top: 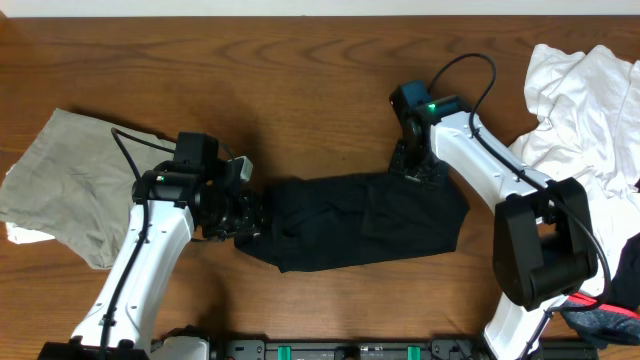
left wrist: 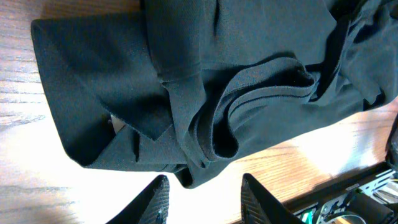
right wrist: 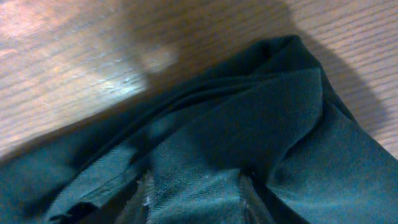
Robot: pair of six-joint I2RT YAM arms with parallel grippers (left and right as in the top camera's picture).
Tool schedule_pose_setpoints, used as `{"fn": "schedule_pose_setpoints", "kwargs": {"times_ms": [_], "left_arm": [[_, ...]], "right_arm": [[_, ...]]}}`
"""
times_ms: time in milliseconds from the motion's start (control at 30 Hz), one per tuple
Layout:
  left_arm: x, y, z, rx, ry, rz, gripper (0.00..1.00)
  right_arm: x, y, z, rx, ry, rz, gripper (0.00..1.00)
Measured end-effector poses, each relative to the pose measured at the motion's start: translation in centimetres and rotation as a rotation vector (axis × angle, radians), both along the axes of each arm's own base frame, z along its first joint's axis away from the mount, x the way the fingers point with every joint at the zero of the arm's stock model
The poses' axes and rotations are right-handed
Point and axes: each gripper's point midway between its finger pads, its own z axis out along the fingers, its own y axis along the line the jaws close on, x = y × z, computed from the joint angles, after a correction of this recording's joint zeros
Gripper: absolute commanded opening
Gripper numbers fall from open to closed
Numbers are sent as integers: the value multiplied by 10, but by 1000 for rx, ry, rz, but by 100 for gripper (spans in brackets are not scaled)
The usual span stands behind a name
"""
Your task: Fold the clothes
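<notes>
Right gripper [right wrist: 196, 202] straddles cloth on black shirt's [top: 360, 220] rear edge near its right end; clamped or not, cannot tell. Left gripper [left wrist: 202, 199] gapes, unclenched, at shirt's left end. Shirt lies central on table [top: 300, 80], nearer front edge, long axis left-right, one arm at each end.

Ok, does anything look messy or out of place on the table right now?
The black shirt isn't lying flat: its left end is bunched in loose, overlapping folds with uneven edges. The white garment at the far right lies crumpled, not folded.
</notes>
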Motion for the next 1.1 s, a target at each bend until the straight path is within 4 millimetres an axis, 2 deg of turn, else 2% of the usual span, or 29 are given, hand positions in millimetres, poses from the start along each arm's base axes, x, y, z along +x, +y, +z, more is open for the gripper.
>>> {"fn": "schedule_pose_setpoints", "kwargs": {"times_ms": [67, 133, 333, 500, 600, 700, 900, 1100], "left_arm": [[0, 0, 0, 0, 0, 0, 38], [0, 0, 0, 0, 0, 0, 38], [0, 0, 0, 0, 1, 0, 38], [0, 0, 0, 0, 1, 0, 38], [0, 0, 0, 0, 2, 0, 39], [0, 0, 0, 0, 2, 0, 39], [0, 0, 0, 0, 2, 0, 38], [0, 0, 0, 0, 2, 0, 39]], "right_arm": [[-3, -2, -3, -7, 7, -4, 20], [-5, -3, -5, -12, 12, -11, 2], [-7, -4, -5, -16, 19, -6, 1], [-19, -9, -4, -34, 67, 30, 1], [-26, -11, 4, -39, 83, 51, 1], [-31, -12, 20, -36, 67, 65, 1], [-48, 5, 59, -16, -2, 153, 1], [-83, 32, 61, -35, 62, 293, 1]]}}
